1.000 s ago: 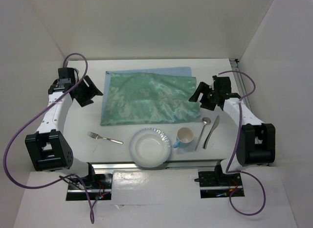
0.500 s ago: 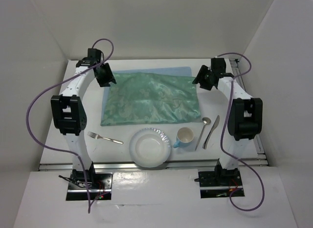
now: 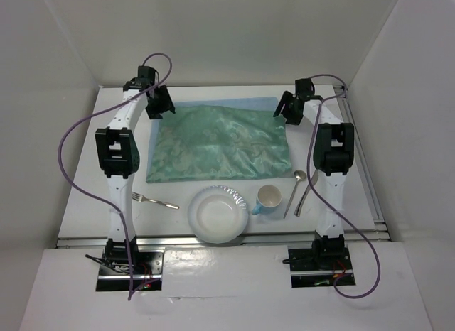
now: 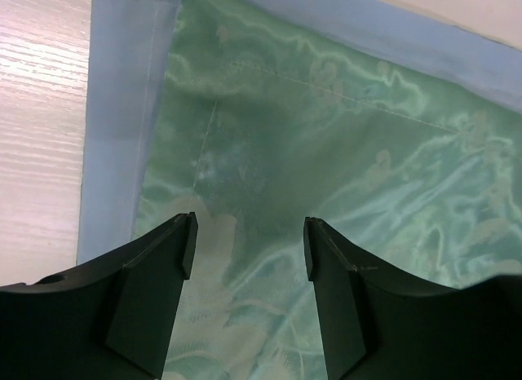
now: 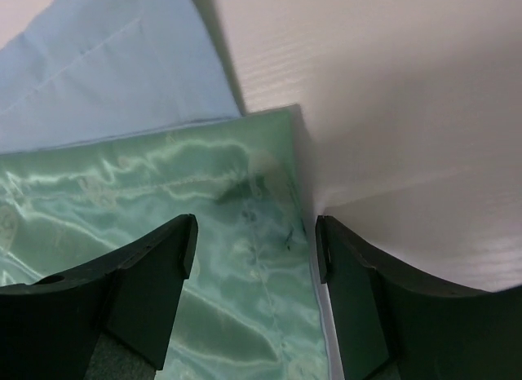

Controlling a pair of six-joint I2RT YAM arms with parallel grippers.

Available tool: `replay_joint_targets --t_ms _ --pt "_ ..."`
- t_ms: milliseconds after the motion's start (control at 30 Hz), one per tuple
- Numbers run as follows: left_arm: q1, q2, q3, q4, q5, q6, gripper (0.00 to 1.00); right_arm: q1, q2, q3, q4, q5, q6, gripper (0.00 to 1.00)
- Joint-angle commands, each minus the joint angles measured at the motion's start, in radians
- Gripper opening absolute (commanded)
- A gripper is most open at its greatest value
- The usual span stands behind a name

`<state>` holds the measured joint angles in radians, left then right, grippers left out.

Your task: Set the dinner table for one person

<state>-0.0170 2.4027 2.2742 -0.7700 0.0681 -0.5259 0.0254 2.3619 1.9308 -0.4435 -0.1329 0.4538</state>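
The white dinner table [image 3: 128, 182] carries a shiny green mat [image 3: 217, 143] folded over its light blue underside [image 3: 234, 102]. My left gripper [image 3: 161, 111] is open above the mat's far left corner [image 4: 245, 152]. My right gripper [image 3: 284, 112] is open above the mat's far right corner [image 5: 261, 168]. Neither holds anything. A white paper plate [image 3: 218, 214], a blue and white cup [image 3: 268, 199], a fork [image 3: 153, 200], a spoon [image 3: 295, 189] and a knife [image 3: 307, 192] lie along the near side.
A metal rail [image 3: 213, 239] runs along the table's near edge. White walls close in the back and both sides. Purple cables loop from both arms.
Both arms have swung from the table's sides toward the back, and the grippers now hover over the mat's two far corners. The tableware has not moved.
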Motion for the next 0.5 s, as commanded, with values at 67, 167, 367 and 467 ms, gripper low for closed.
replay_joint_targets --t_ms 67,167,367,467 --pt "-0.005 0.055 0.044 0.028 -0.007 0.001 0.72 -0.005 0.05 0.111 -0.047 -0.003 -0.02 0.72" --pt "-0.005 0.075 0.053 0.049 -0.016 0.001 0.72 -0.005 0.074 0.131 -0.047 -0.013 -0.02 0.72" --pt "0.015 0.095 0.053 0.067 0.004 0.001 0.72 -0.005 0.085 0.131 -0.047 -0.013 -0.029 0.64" --pt "0.026 0.095 0.053 0.067 0.015 0.001 0.72 -0.005 0.085 0.122 -0.038 -0.022 -0.029 0.52"
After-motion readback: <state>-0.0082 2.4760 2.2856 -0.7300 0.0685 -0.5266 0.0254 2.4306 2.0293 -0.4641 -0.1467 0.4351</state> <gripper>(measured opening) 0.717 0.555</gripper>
